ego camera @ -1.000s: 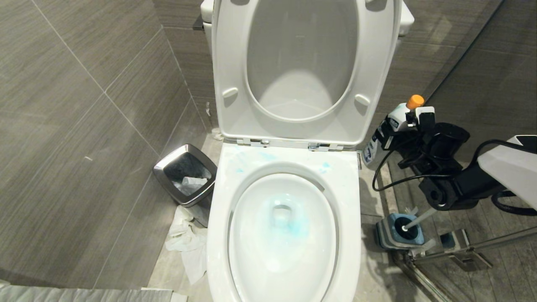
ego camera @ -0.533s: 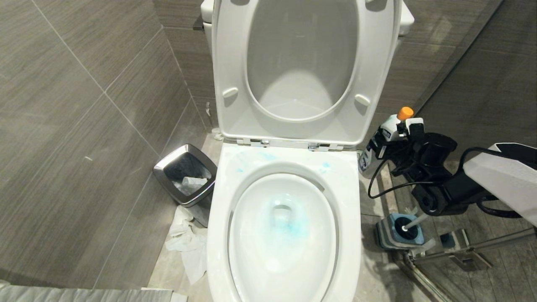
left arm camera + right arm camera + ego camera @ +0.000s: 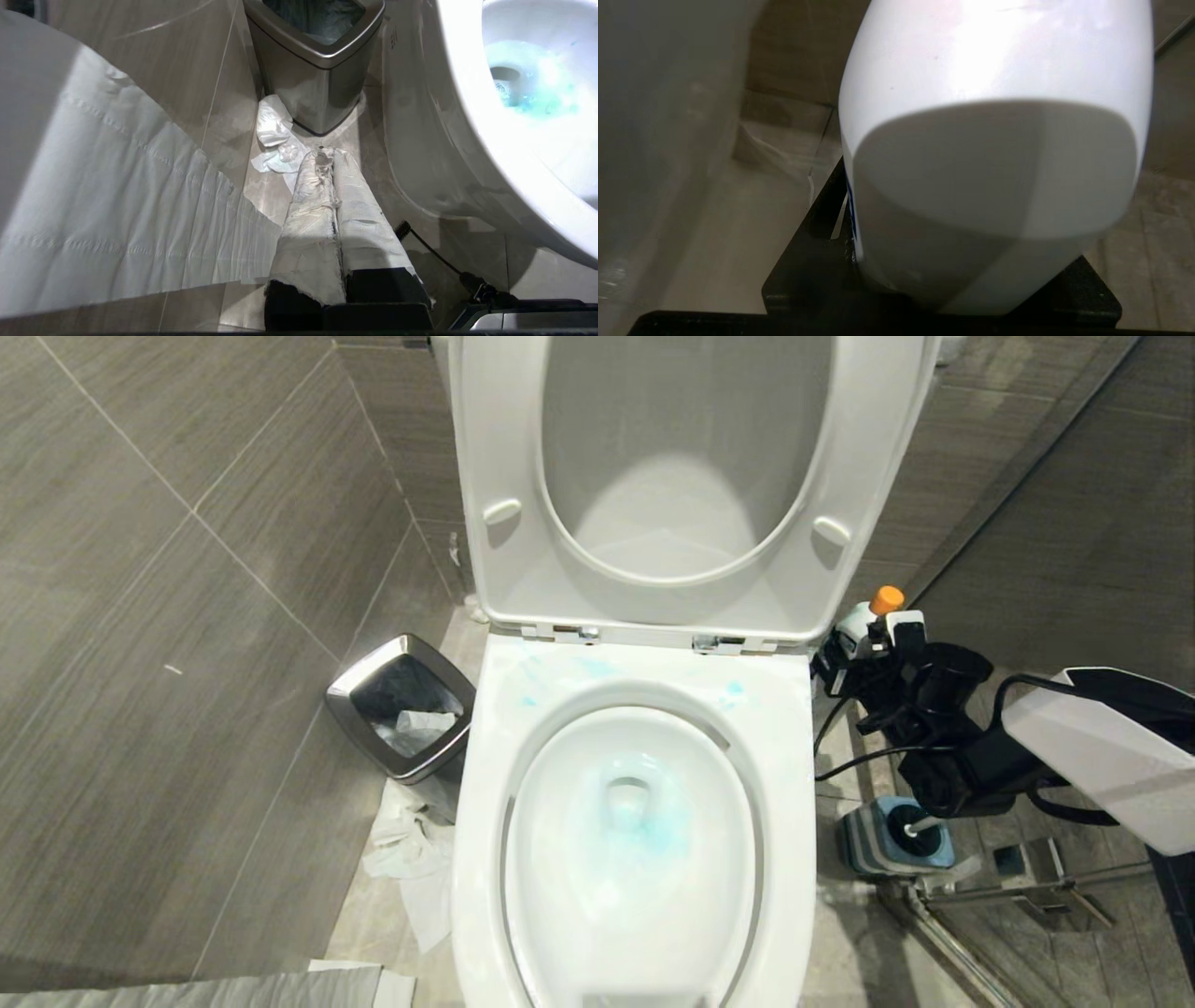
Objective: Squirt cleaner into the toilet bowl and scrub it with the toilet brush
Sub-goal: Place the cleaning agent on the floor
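Bin (image 3: 401, 714) and paper (image 3: 411, 859) beside toilet bowl (image 3: 485, 859)

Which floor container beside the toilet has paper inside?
The steel-rimmed bin on the robot's left; white paper lies inside it. The blue-and-grey brush holder on the right holds the toilet brush.

Bowl (image 3: 794, 747) open from above, raised seat (image 3: 523, 569) behind; bin (image 3: 397, 709) crowds left flank, brush holder (image 3: 864, 845) and right gripper (image 3: 854, 649) crowd right.

You see grey tiled wall (image 3: 187, 569) left of steel-rimmed bin (image 3: 401, 705). Crumpled white paper (image 3: 411, 859) lies on beige floor (image 3: 373, 915) just before bin. Far right of bin, dark grey wall (image 3: 1074, 523) and metal rail (image 3: 1027, 887) low on floor.
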